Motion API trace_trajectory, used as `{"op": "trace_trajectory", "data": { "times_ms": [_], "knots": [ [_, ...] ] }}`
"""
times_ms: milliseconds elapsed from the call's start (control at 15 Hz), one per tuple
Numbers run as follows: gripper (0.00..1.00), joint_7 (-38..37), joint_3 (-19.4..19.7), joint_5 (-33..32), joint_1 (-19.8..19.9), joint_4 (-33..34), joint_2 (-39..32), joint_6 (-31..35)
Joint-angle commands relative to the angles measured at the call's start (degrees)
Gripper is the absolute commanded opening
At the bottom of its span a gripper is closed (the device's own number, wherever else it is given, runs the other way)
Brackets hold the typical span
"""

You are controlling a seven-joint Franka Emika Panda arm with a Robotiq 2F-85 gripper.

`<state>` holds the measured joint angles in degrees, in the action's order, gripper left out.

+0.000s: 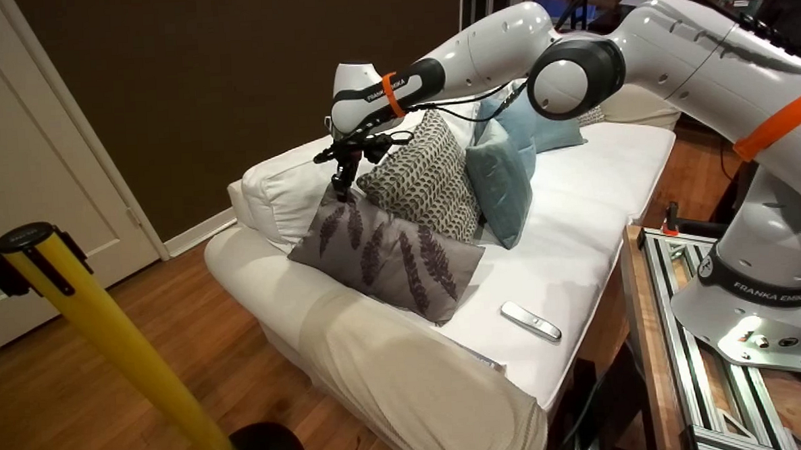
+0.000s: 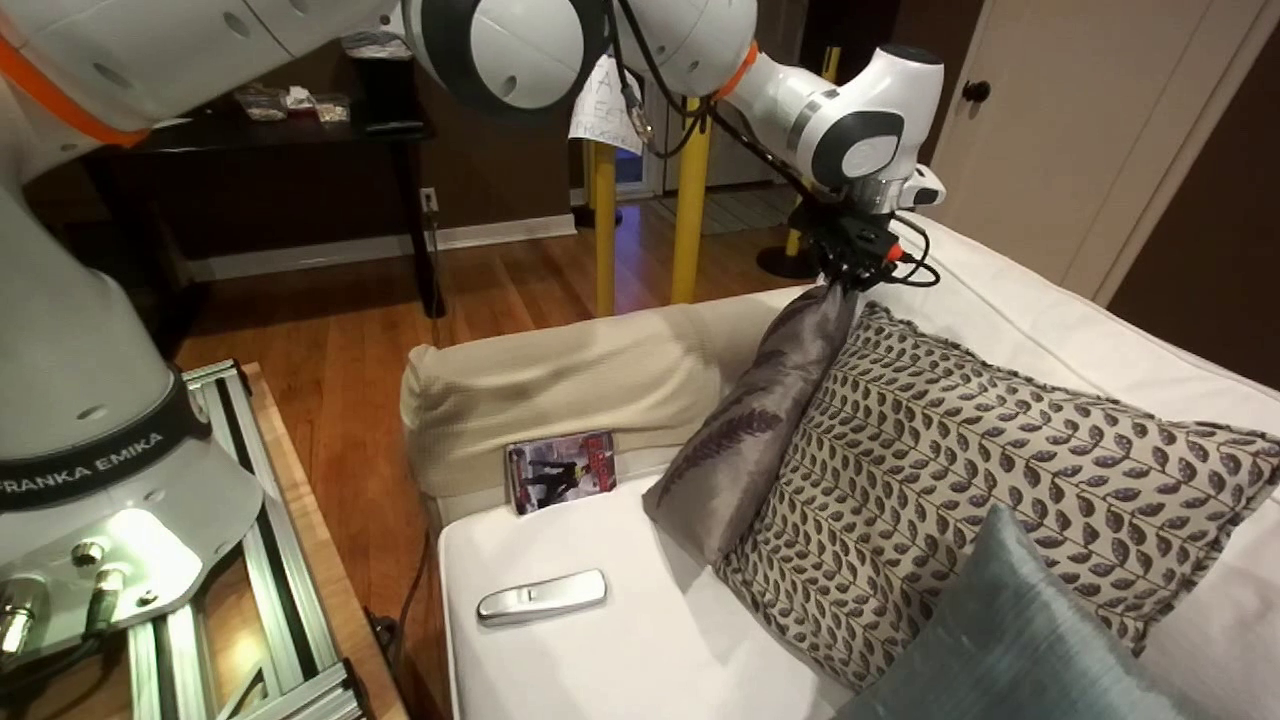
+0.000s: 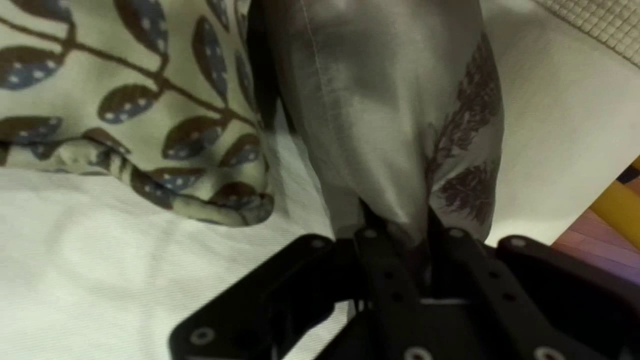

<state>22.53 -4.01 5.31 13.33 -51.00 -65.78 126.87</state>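
My gripper (image 1: 342,195) is at the upper corner of a grey pillow (image 1: 392,259) with dark purple plant prints. In the wrist view the black fingers are shut on a gathered fold of this grey pillow (image 3: 370,110), and the fold runs down between them. In an exterior view the gripper (image 2: 838,284) pinches the top of the grey pillow (image 2: 750,440), which stands on edge, leaning toward a leaf-patterned pillow (image 2: 960,460). The fingertips themselves are partly hidden by cloth. Beside the gripper in the wrist view is a corner of the leaf-patterned pillow (image 3: 150,95), apart from the fingers.
A white sofa (image 1: 588,190) carries the pillows, including a teal one (image 1: 500,180). On its seat lies a silver handheld device (image 2: 542,597); a disc case (image 2: 562,472) leans against the beige-covered armrest (image 2: 560,385). A yellow post (image 1: 121,338) stands outside the armrest.
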Motion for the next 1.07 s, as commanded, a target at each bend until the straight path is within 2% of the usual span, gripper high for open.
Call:
{"op": "trace_trajectory", "data": {
  "times_ms": [0,533,867,1000],
  "knots": [
    [0.01,-2.8,1.8,-0.9,0.0,-0.8,3.6,-7.9],
    [0.03,2.6,0.6,1.1,4.7,-4.3,18.1,-28.1],
    [0.03,1.4,0.1,4.4,9.0,0.9,20.5,-40.8],
    [0.03,-0.5,-0.4,8.2,11.8,4.8,19.6,-45.9]
  ]
}}
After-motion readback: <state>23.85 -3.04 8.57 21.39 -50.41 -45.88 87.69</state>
